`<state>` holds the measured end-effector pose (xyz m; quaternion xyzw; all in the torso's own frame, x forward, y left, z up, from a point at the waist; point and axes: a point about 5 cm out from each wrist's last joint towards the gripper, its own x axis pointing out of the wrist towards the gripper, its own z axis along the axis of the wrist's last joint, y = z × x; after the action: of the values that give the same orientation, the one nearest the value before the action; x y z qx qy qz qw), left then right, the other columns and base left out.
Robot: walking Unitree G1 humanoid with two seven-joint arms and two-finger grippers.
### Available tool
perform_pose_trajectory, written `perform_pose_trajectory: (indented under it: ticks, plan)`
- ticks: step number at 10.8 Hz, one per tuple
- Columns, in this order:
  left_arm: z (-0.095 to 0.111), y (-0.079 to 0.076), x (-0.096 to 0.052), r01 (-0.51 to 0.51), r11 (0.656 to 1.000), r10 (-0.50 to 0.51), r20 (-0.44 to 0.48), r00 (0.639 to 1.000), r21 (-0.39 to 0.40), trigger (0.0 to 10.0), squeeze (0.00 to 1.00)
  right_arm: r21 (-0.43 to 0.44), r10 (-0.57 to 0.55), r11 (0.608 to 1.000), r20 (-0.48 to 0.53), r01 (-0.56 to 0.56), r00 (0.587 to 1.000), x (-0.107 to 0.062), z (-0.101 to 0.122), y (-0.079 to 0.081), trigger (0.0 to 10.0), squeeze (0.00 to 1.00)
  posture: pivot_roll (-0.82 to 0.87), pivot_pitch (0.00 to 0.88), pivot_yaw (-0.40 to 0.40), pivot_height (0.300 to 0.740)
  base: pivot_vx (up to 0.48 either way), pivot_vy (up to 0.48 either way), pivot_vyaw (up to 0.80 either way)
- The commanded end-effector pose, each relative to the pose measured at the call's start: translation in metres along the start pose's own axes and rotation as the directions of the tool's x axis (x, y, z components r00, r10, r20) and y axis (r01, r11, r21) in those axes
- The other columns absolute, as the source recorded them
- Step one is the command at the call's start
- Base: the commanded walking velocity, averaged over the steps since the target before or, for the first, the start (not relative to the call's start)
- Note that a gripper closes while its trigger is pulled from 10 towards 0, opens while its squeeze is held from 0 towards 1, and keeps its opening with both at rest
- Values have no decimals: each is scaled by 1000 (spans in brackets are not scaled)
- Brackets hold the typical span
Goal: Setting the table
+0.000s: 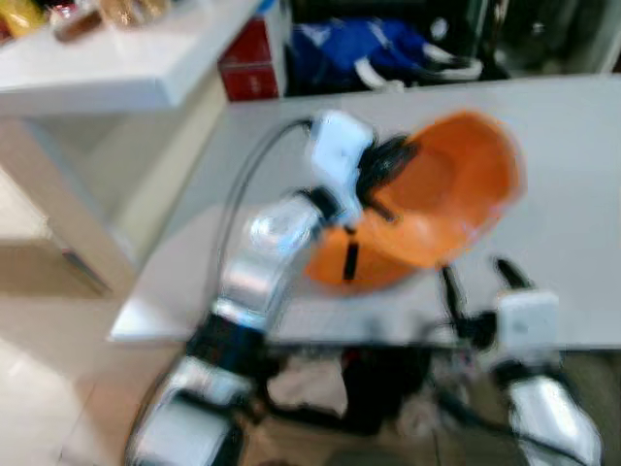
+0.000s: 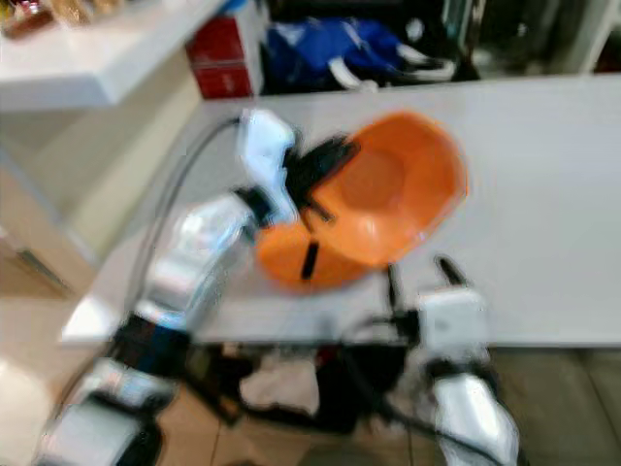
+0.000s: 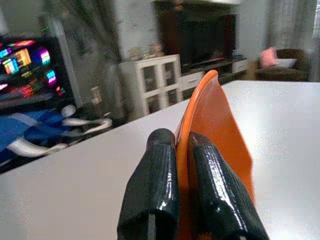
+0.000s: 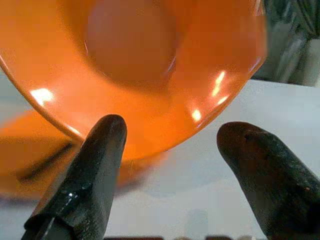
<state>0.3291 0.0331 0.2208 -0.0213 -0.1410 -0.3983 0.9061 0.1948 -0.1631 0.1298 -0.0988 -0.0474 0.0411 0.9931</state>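
Note:
An orange bowl (image 1: 446,194) hangs tilted above the near part of the white table (image 1: 572,155), and an orange plate lies on the tabletop below. My left gripper (image 1: 374,184) is shut on the bowl's rim, one finger (image 3: 152,190) outside and the other inside the bowl (image 3: 220,130). My right gripper (image 1: 480,272) stands open at the table's near edge, just below the bowl (image 4: 150,65), with its two fingers (image 4: 95,165) spread and nothing between them.
A white counter (image 1: 107,68) with items on it stands at the left, with the table right up against it. A red box (image 1: 250,63) and a blue bag (image 1: 359,49) lie beyond the table's far edge.

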Motion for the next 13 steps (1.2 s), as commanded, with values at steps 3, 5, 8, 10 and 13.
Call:
perform_pose_trajectory:
  ticks: [3,5,8,10,13]
  plan:
    - [11,-15,8,62,998,-63,52,997,25,0,0,-16,-8,1000,-22,7,1000,-4,-4,-4,10000,0,-127,0,129,723,271,-166,0]
    - [11,-15,7,64,998,-65,50,997,30,0,0,-17,-4,1000,-24,4,1000,-4,-5,-4,10000,0,-126,0,128,723,0,0,0]
    - [11,-15,6,72,997,-74,48,996,28,0,0,-16,-2,1000,-26,1,1000,-4,-5,-3,10000,0,-124,0,128,723,0,0,0]
    - [11,-17,5,85,996,-86,52,995,27,0,0,-14,0,1000,-28,0,1000,-4,-6,-3,10000,0,-123,0,129,723,0,-240,0]
    - [12,-18,5,92,995,-93,52,994,26,0,0,-13,-1,1000,-27,0,1000,-3,-6,-2,10000,0,-124,0,130,723,0,-477,0]
